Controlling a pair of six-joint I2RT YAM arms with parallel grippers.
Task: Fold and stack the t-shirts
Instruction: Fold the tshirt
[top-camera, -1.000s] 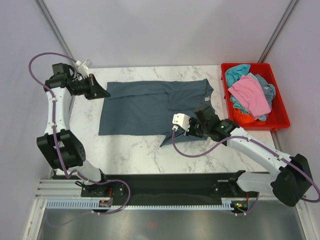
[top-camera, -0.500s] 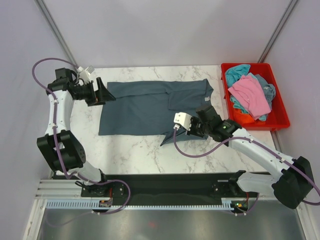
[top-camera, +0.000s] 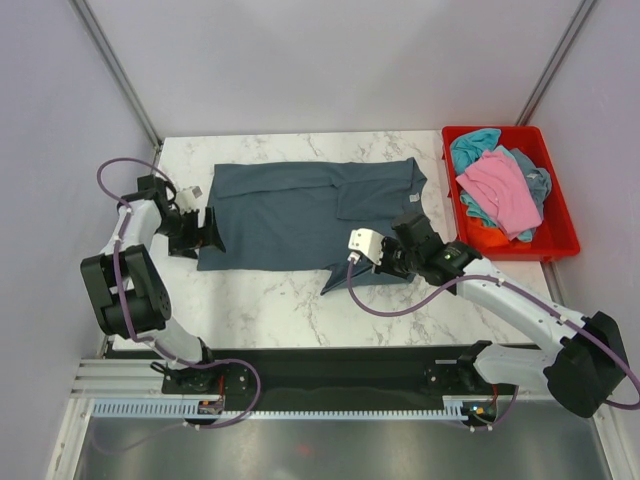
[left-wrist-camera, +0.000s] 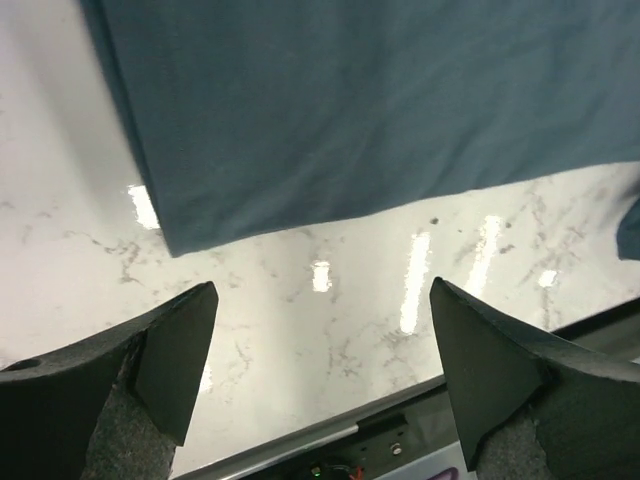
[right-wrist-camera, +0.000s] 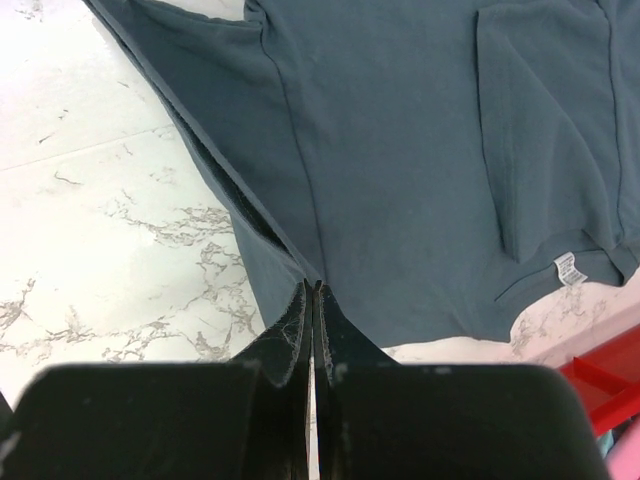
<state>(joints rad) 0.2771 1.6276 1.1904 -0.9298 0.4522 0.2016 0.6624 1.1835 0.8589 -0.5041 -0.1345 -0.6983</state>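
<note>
The shirt (top-camera: 290, 215) lies flat mid-frame, with the other shirts (top-camera: 500, 190) in the bin (top-camera: 530, 252) at upper right. The right gripper (right-wrist-camera: 311, 290) pinches its lower hem. The left gripper (left-wrist-camera: 322, 292) gapes beside the lower-left corner (not touching). Seat that corner deep in the jaws, then lift both evenly.

The left arm (top-camera: 122, 240) is standing folded at the left of the overhead frame, wrist pointing right. The left gripper (top-camera: 205, 232) is hanging low, holding both fingers (left-wrist-camera: 170, 350) wide apart. The right arm (top-camera: 510, 300) is stretching from the lower right toward the centre. The right gripper (top-camera: 388, 265) is pressing its fingers (right-wrist-camera: 290, 330) together, pinching the slate-blue t-shirt (top-camera: 290, 215) by its edge.
</note>
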